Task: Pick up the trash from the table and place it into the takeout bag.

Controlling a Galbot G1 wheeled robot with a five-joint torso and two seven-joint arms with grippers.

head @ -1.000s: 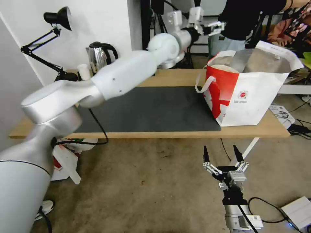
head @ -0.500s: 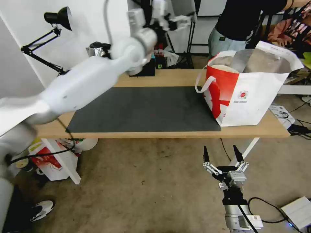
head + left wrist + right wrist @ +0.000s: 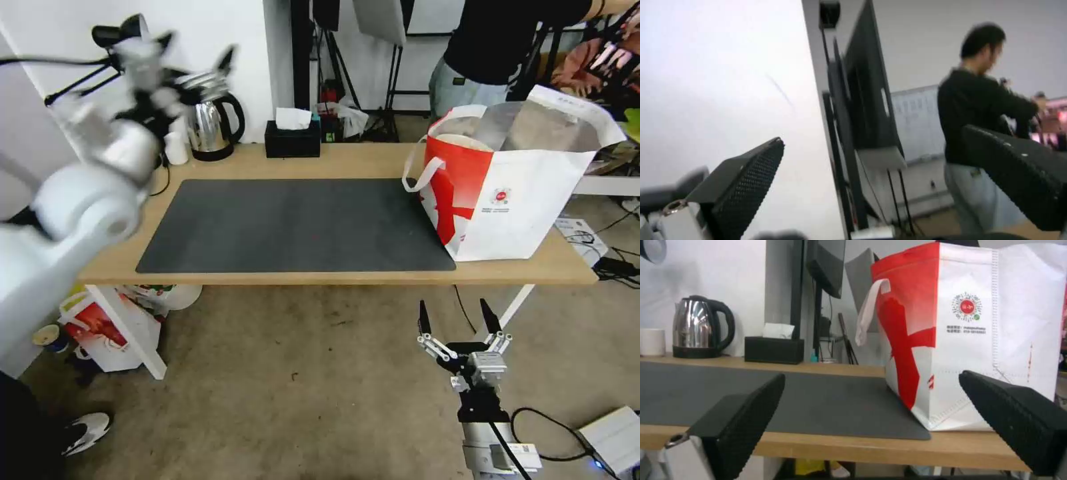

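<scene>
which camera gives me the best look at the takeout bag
The head view: it looks down on the whole takeout bag, showing its open foil-lined mouth, a pale round rim inside, and its place at the table's right end. The right wrist view shows only its outer side and logo. The left wrist view faces the room behind.

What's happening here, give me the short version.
The robot is clearing trash off the table into the takeout bag, which stands at the table's right end with a tan bowl rim showing inside. The dark mat has no trash on it. The left gripper is raised open over the table's far left corner near the kettle, holding nothing. The right gripper is parked open below the table's front edge.
</scene>
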